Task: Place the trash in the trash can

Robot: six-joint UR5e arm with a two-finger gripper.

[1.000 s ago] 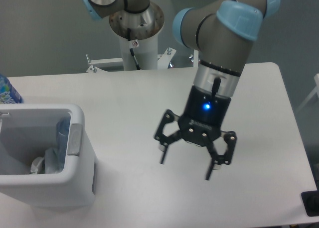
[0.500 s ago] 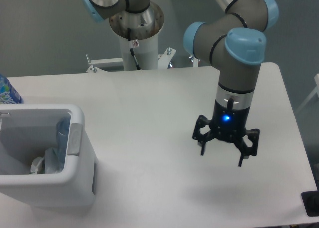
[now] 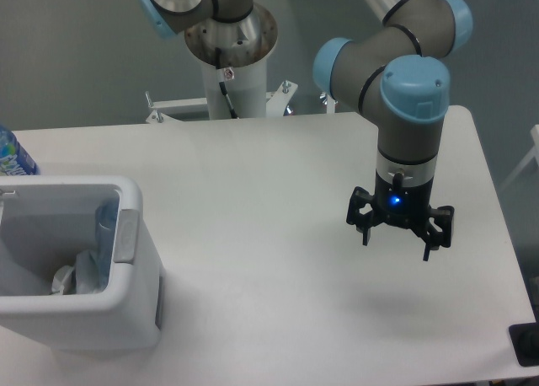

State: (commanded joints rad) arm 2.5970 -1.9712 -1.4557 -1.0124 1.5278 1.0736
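Trash: wrapper [image 3: 72, 275] and bottle [image 3: 106, 234] lie inside the bin [image 3: 101, 323], at 9 o'clock from your gripper [image 3: 397, 236]. Fingers spread, holding nothing. Looks finished; keep high and well apart from bin.

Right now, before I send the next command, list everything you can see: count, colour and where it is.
Table: one, white, fills most of the view.
Trash can: one, white-grey with a grey side handle, at the table's front left.
Crumpled wrapper: one, whitish translucent, inside the trash can.
Clear bottle: one, clear, standing against the can's inner right wall; cap and label cannot be made out.
Second bottle: one, blue-green label, at the left edge behind the can, mostly cut off.
Black object: one, at the lower right edge, cut off.
Robot base: one, white column, behind the table.
Gripper: one, black with a blue light, open and empty, above the table's right side.
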